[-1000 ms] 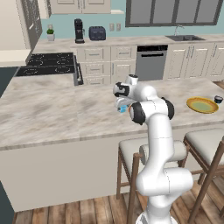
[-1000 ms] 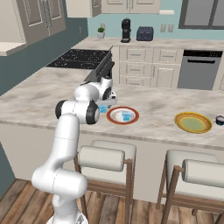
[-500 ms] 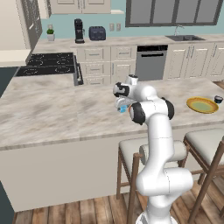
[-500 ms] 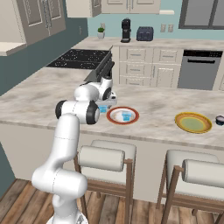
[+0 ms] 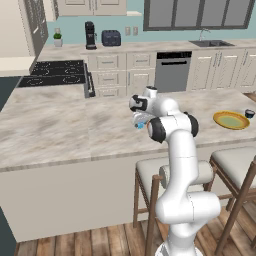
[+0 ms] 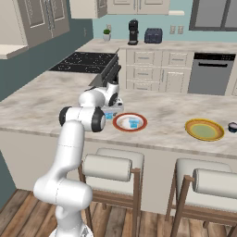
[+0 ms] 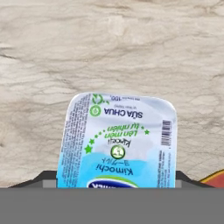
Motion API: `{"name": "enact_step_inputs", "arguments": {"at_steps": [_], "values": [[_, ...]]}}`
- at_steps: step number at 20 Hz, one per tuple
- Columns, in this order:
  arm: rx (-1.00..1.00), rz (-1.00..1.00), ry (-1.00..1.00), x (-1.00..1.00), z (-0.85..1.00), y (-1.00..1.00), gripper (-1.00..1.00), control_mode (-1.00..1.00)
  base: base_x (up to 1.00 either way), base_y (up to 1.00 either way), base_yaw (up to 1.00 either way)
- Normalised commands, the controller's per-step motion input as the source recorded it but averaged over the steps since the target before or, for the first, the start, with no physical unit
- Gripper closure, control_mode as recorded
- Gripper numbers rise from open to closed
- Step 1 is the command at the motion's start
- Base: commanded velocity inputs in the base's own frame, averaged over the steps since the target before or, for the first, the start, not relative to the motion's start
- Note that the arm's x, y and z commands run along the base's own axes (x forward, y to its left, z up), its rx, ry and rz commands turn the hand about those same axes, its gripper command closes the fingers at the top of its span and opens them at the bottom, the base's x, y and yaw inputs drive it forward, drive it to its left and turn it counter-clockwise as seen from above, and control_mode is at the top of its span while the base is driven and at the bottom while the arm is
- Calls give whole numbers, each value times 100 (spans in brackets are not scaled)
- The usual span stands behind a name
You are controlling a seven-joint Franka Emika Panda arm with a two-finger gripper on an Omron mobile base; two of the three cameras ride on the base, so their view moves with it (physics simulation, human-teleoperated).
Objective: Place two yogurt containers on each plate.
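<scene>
A: Where's the pale blue yogurt cup [image 7: 119,144]?
B: Lower centre of the hand view, boxy, glossy printed foil lid, on veined marble counter [image 7: 109,48]; gripper [image 7: 117,183] tips flank it; I cannot tell if they're pinching.
A: Plates?
B: Red-rimmed plate [image 6: 130,122] mid-frame; yellow plate [image 6: 204,129] right.

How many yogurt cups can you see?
3: one pale blue cup on the red-rimmed plate, one pale blue cup at the tool beside that plate, one dark cup right of the yellow plate. More may be hidden.

Marble counter [image 5: 60,130] (two stools [image 6: 113,167] below), coffee maker [image 5: 90,35]
</scene>
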Motion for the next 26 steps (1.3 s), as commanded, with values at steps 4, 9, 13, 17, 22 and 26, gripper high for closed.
{"name": "enact_step_inputs", "arguments": {"at_steps": [4, 9, 13, 17, 22, 26], "values": [[0, 0, 0, 0, 0, 0, 100, -100, 0, 0, 0], [0, 0, 0, -11, 6, -13, 100, -100, 0, 0, 0], [2, 0, 0, -30, 16, -37, 100, -100, 0, 0, 0], [1, 0, 0, -45, 16, -42, 100, -100, 0, 0, 0], [0, -1, 0, -36, 15, -16, 100, -100, 0, 0, 0], [0, -3, 0, -41, 13, -6, 100, -100, 0, 0, 0]]}}
